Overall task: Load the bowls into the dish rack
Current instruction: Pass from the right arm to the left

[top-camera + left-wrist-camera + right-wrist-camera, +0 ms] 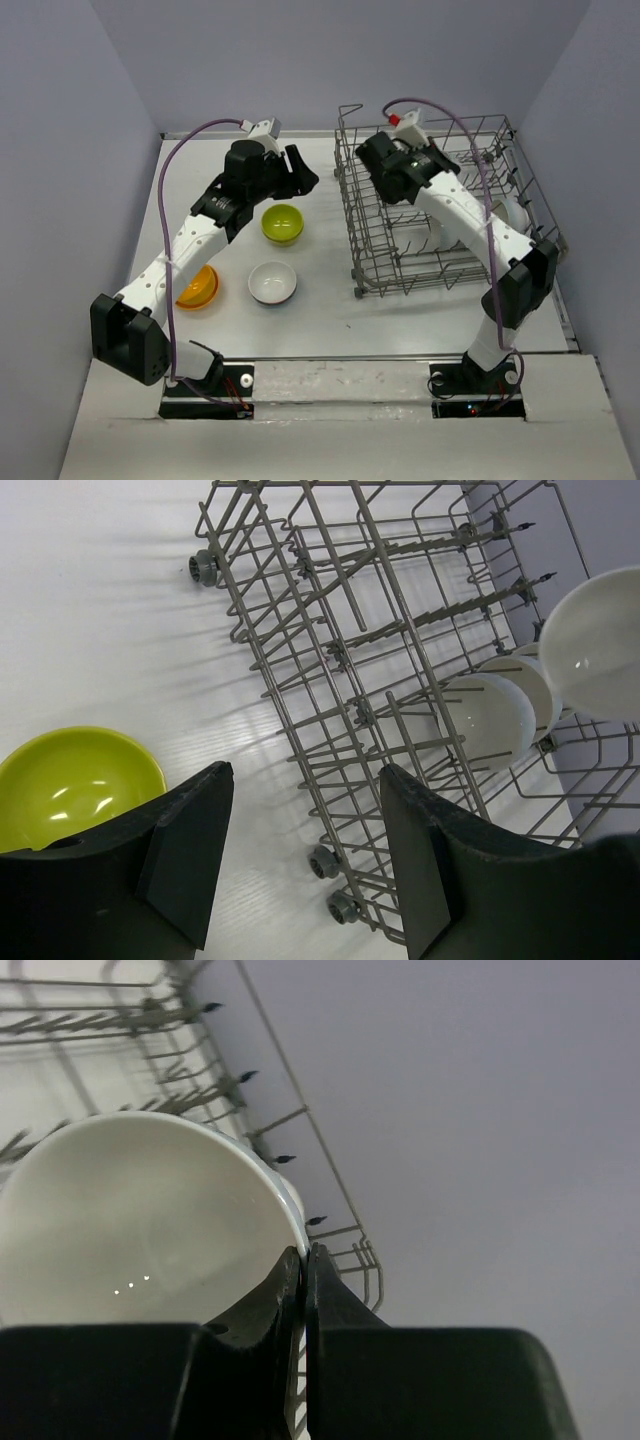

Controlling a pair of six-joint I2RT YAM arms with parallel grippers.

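The right tool (303, 1255) is pressed together on the rim of the held bowl (140, 1220), a white one gripped on edge, its hollow facing the wrist camera and its bulk to the left of the fingers. It hangs above the far side of the rack (352, 215), apart from the wire. The drop turns on this: the bowl's flat plane has to line up with a gap between rows of tines (440, 611), as the two racked bowls (490, 720) stand on edge below it in the left wrist view. Which gap lies directly under it I cannot tell, since the arm covers that spot from above; probably one next to those two. The left tool (303, 775) is spread and holds nothing, hovering over the counter (330, 300) just beyond the lime bowl (283, 223), which lies toward the arm's base from it. The white bowl (272, 283) and orange bowl (200, 290) sit nearer that base, all on the left arm's side.
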